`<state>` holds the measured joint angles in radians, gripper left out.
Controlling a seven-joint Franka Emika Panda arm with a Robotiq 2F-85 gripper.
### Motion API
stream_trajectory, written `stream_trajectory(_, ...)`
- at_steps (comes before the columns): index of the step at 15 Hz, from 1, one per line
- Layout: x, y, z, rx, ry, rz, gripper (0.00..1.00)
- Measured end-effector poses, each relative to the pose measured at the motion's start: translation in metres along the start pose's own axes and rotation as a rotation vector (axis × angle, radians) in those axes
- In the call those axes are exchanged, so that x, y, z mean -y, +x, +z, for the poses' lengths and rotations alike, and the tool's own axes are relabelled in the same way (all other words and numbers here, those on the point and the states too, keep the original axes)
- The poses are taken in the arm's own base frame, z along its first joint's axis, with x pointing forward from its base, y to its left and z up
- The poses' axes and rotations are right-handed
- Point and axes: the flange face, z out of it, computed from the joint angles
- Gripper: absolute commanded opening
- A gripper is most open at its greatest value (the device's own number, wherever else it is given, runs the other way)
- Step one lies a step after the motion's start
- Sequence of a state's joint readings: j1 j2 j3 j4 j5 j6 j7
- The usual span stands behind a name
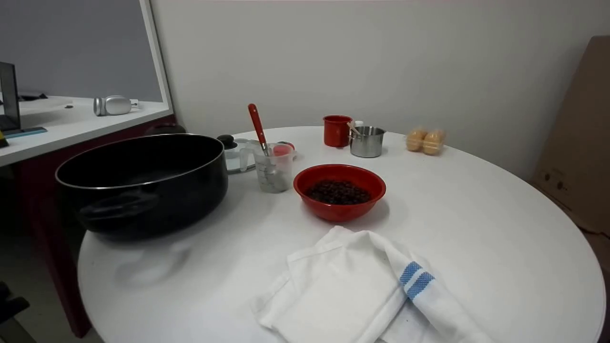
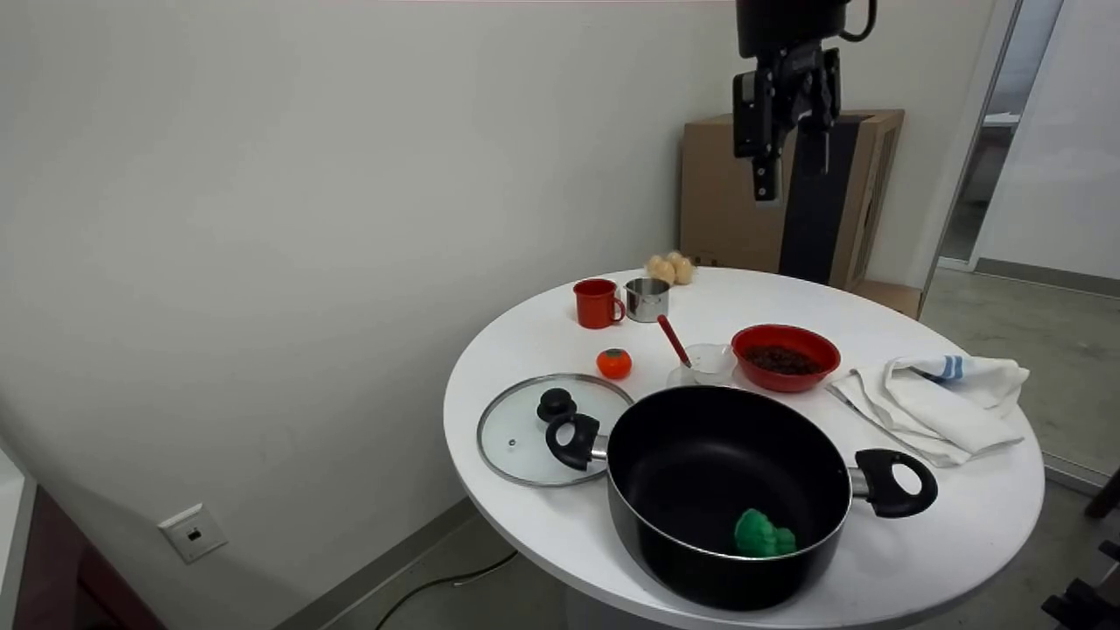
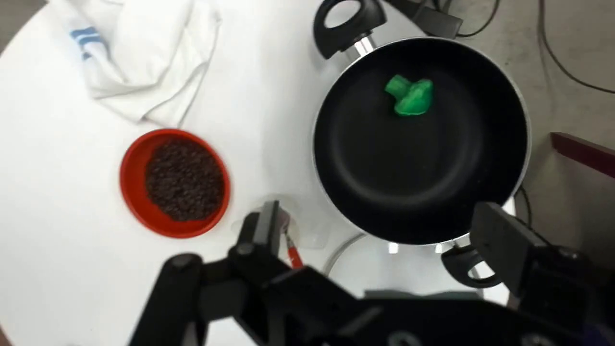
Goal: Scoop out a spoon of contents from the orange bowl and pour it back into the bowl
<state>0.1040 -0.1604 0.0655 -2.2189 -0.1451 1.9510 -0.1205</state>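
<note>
The spoon (image 1: pixel 257 127) leans in a clear measuring cup (image 1: pixel 272 174), its red-orange handle up. In an exterior view the spoon (image 2: pixel 672 339) tilts the same way; in the wrist view the spoon (image 3: pixel 294 257) is partly hidden by a finger. The orange bowl (image 1: pixel 336 212) stands beside the cup with the dark contents (image 1: pixel 338 192) heaped inside. The bowl (image 2: pixel 783 381) and contents (image 3: pixel 185 180) also show elsewhere. My gripper (image 2: pixel 792 175) is open and empty, high above the table. In the wrist view its fingers (image 3: pixel 377 216) are wide apart. The spoon's scoop end shows only dimly through the cup.
A large black pot (image 2: pixel 726 455) with a green piece (image 2: pixel 763 534) inside stands beside the cup. A glass lid (image 2: pixel 516 437), a tomato (image 2: pixel 613 364), a red cup (image 1: pixel 337 131), a steel cup (image 1: pixel 367 143) and eggs (image 1: pixel 425 142) lie around. A white towel (image 1: pixel 343 286) lies near the bowl.
</note>
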Motion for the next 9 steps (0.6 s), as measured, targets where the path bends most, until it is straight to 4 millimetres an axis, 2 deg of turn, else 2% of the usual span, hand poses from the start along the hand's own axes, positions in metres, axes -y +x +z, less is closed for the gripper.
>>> stream_trajectory(2,-0.013,0.023,-0.004,-0.019,-0.065,-0.023,1.00)
stream_trajectory(5,-0.028,0.062,-0.004,-0.023,-0.067,-0.065,1.00)
stream_trajectory(9,-0.050,0.112,0.021,0.051,-0.042,-0.150,1.00)
